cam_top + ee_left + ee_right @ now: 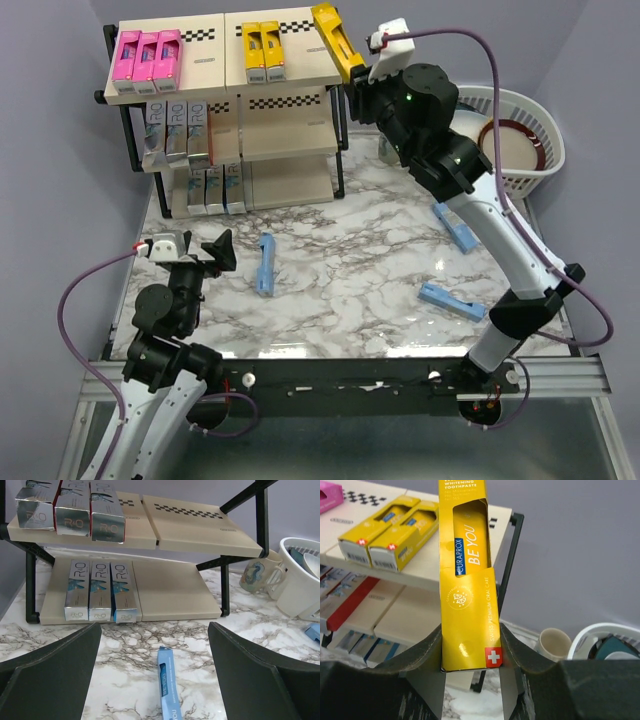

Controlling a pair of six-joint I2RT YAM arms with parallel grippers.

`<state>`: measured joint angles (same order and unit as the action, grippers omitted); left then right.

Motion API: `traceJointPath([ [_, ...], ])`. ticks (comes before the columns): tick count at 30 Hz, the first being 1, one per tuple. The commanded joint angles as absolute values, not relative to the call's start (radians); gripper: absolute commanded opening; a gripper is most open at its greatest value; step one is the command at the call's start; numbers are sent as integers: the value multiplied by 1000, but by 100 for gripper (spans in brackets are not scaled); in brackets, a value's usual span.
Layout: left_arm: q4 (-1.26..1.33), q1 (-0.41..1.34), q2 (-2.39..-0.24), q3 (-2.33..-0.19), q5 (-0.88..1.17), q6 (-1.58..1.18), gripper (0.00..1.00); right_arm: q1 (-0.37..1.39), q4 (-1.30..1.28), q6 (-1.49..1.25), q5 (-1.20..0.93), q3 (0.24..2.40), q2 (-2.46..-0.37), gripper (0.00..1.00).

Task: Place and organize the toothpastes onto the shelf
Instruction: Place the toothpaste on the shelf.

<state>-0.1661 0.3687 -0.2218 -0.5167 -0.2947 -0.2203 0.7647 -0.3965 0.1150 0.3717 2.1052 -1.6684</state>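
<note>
The shelf [300, 75] stands at the back left. Its top board holds three pink cartons [146, 55] and two yellow cartons [263, 50]; silver cartons [178, 130] stand on the left half of the lower boards. My right gripper [358, 72] is shut on a yellow carton [334, 38] and holds it at the top board's right end; the carton also shows in the right wrist view [466, 580]. My left gripper [222, 250] is open and empty, near the table's left front. A light blue carton [265, 264] lies just right of it and shows between its fingers [170, 685].
Two more light blue cartons lie on the marble table, one at mid right [455, 226] and one at front right [452, 300]. A white dish basket [525, 140] stands at the back right, with a mug [256, 574] beside the shelf.
</note>
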Motion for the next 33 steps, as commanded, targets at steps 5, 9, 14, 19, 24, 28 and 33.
traceJointPath([
  [5,-175,364,-238,-522,-256,-210,99,721,-313,190,259,2359,-1865,34],
  [9,-173,364,-242,-520,-253,-207,99,712,-180,204,218,2335,-1904,34],
  [14,-172,364,-250,-519,-244,-207,99,695,-135,187,177,2375,-1980,36],
  [19,-175,364,-252,-518,-239,-207,99,680,-114,153,153,2388,-2016,39],
  [24,-175,364,-250,-517,-233,-206,99,673,-121,137,138,2393,-2028,45],
  [28,-175,364,-252,-517,-232,-206,99,670,-132,120,121,2390,-2020,55],
  [33,-178,364,-252,-518,-227,-206,99,667,-147,107,127,2387,-2014,60],
])
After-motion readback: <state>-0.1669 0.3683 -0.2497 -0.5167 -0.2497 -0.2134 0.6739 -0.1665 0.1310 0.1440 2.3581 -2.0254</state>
